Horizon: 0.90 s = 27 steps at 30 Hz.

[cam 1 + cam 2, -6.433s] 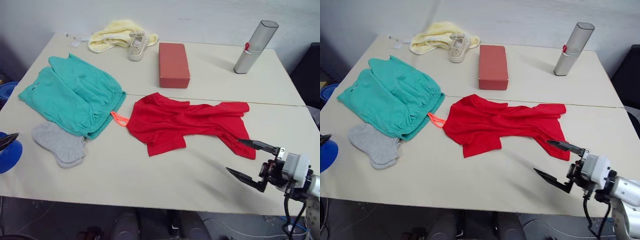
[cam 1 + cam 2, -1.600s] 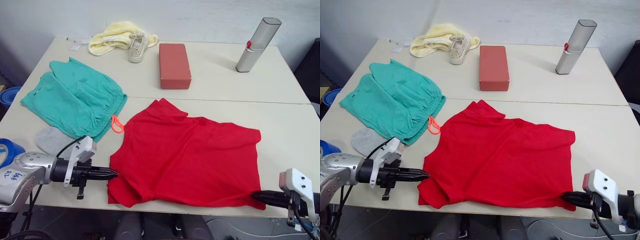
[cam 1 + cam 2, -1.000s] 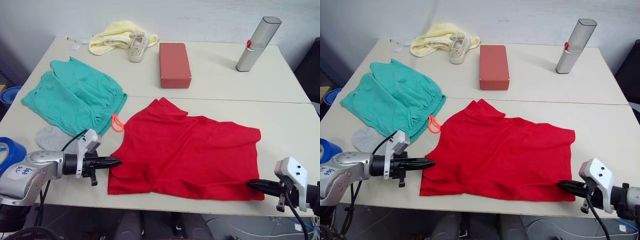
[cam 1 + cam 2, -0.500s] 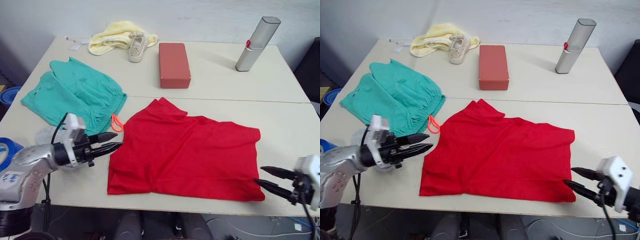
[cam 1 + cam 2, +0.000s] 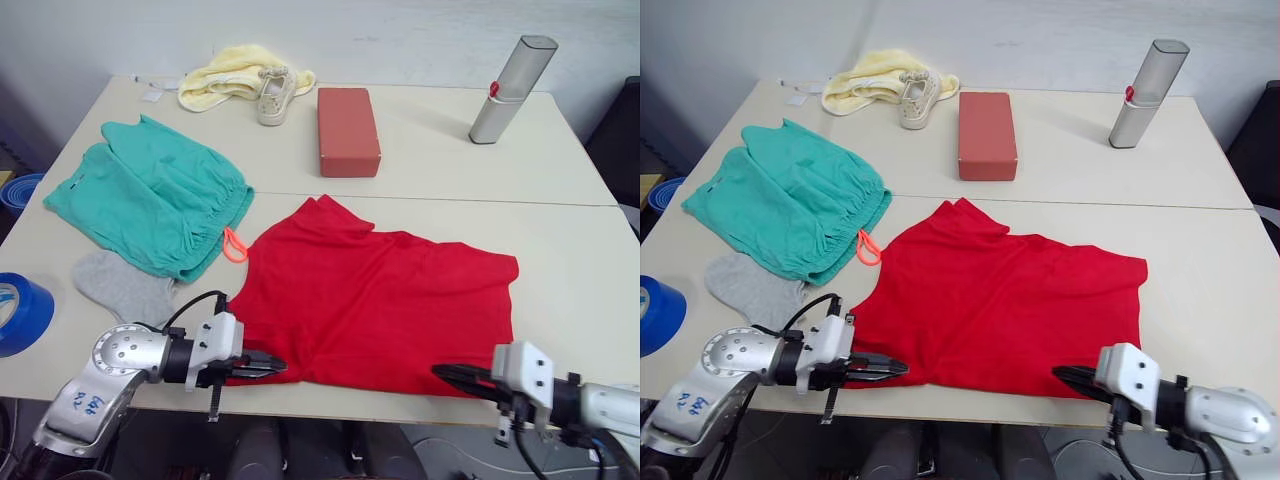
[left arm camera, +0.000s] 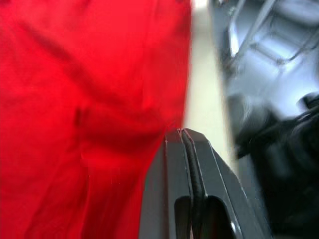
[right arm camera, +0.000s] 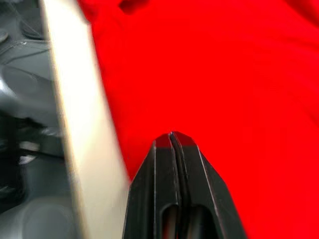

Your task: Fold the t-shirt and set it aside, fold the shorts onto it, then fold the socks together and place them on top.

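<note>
T-shirt (image 5: 370, 305) lies spread flat on the near half of the surface (image 5: 560, 250), bottom hem at the right, collar toward the left.

Left tool (image 5: 272, 367) at the near-left sleeve, fingers pressed together; the wrist view shows them clenched with red cloth right at the tips (image 6: 182, 133). Cannot tell whether cloth is pinched between them.

Right tool (image 5: 1072, 379) at the near-right part of the t-shirt, fingers likewise closed tip to tip over red fabric (image 7: 172, 135). Again cannot tell if any cloth is caught.

Shorts (image 5: 150, 195) lie flat at the left, just beside the t-shirt, with the orange drawstring loop (image 5: 234, 245) between them. Socks (image 5: 125, 287) sit near the front left, touching the shorts' lower edge.

Far side: yellow cloth (image 5: 225, 72) with a small shoe (image 5: 272, 93) on it, a red box (image 5: 348, 130), a silver case (image 5: 512, 90) standing upright. Blue tape roll (image 5: 20, 312) at the left edge.
</note>
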Available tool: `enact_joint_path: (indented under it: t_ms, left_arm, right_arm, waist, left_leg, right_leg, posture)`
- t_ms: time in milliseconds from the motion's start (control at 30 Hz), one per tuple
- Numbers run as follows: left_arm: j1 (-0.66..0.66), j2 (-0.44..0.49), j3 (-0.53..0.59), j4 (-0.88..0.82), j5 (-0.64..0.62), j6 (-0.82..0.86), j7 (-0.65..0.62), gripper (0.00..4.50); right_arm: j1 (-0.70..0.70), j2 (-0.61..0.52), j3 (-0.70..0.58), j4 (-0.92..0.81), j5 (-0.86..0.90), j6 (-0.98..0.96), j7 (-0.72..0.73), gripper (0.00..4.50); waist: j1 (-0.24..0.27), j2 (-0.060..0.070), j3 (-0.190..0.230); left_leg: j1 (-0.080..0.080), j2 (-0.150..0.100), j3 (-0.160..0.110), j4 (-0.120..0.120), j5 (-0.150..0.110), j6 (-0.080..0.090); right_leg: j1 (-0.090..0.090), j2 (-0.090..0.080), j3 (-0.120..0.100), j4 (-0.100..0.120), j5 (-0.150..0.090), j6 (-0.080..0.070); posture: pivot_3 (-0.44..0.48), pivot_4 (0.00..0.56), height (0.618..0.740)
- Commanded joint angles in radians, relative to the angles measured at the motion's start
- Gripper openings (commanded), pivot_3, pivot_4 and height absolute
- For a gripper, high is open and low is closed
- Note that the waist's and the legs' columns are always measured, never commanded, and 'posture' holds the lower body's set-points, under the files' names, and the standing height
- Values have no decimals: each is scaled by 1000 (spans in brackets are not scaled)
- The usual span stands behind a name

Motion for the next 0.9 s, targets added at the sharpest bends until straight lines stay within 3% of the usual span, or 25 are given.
enact_joint_path:
  t_ms: [33,367,500,567,700,833,900]
  left_arm:
    - [-7,-3,9,28,39,-14,47,18]
    - [-8,-47,145,161,50,-26,204,18]
    - [13,-47,180,172,42,-39,203,18]
    - [28,-49,220,151,-19,-57,159,18]
    - [56,-29,276,99,-115,-116,41,878]
    - [112,38,269,62,-112,-238,-115,2189]
    - [149,63,238,80,-49,-340,-162,2836]
  right_arm:
    - [-9,7,27,50,-45,-48,-40,2]
    - [86,-28,-178,280,-26,-183,-42,2]
    - [130,-37,-251,330,-17,-263,-20,2]
    - [149,-28,-310,270,81,-211,-6,2]
    - [204,-56,-378,157,185,-144,49,895]
    - [263,-105,-392,101,148,-190,142,2350]
    - [274,-108,-373,109,106,-234,155,3073]
  waist:
    - [1,0,0]
    - [4,-1,0]
    - [3,-1,-1]
    - [2,-1,-1]
    - [-1,0,0]
    - [1,0,0]
    - [1,0,0]
  left_leg:
    - [0,0,0,0,0,0]
    - [0,0,0,0,-1,1]
    - [1,0,0,0,0,1]
    - [1,0,0,0,0,1]
    - [1,1,0,-2,0,-1]
    - [1,1,0,-3,1,-2]
    - [1,0,0,-3,1,-2]
  right_leg:
    - [0,0,0,0,0,0]
    - [1,-1,-1,0,-1,-1]
    - [1,-1,-1,2,0,0]
    - [1,-1,-1,3,0,0]
    - [1,-1,-1,5,-1,-1]
    - [1,-1,-1,5,-1,-2]
    - [1,-1,-1,4,-1,-2]
  posture:
    - [0,150,740]
    - [0,150,740]
    - [0,150,740]
    - [0,150,740]
    - [0,150,740]
    - [0,150,740]
    - [0,150,740]
